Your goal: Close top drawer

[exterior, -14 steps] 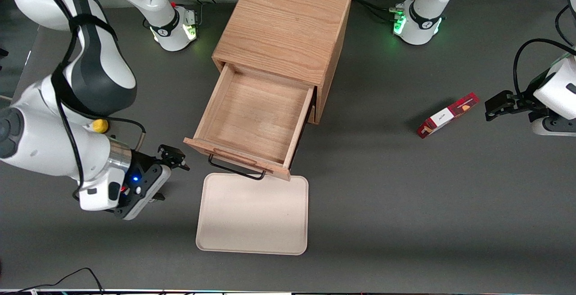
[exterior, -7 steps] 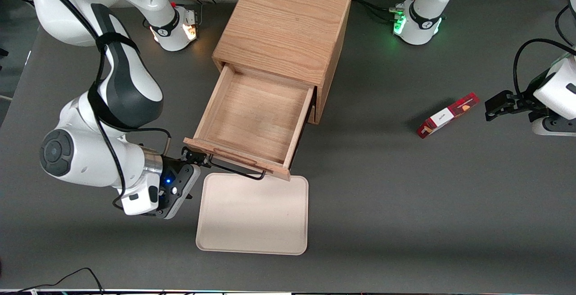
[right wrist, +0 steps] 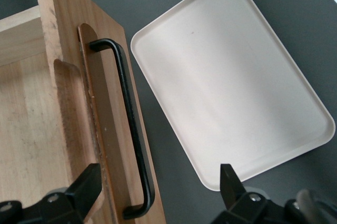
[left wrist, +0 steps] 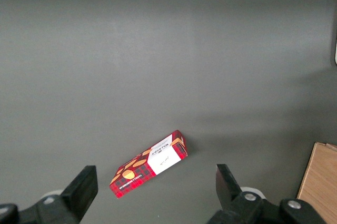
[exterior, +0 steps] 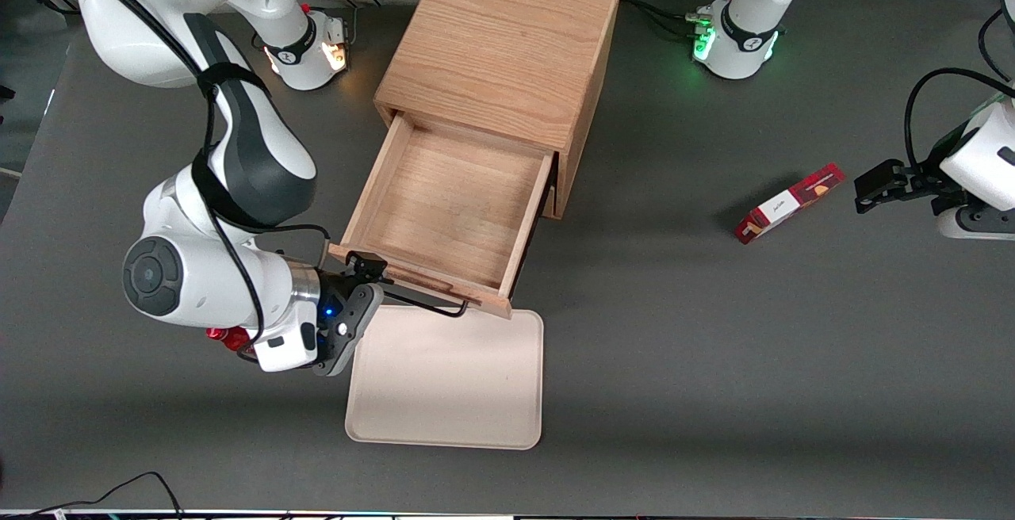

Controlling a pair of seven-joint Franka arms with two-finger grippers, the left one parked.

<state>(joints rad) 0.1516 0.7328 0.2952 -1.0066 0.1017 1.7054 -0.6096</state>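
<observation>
Top drawer (exterior: 450, 204) of light oak with black wire handle (right wrist: 130, 132) pulled fully out, black two-finger gripper (right wrist: 158, 192) spread wide around that handle, beige rectangular tray (exterior: 446, 377) just beside drawer front.

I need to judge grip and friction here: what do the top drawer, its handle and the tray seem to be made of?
Top drawer: light oak-like wood, visible grain, matte. Its handle: black bent wire, probably metal, satin. Tray: smooth cream material, likely plastic, rounded rim. The open gripper straddles the handle at the drawer front.
</observation>
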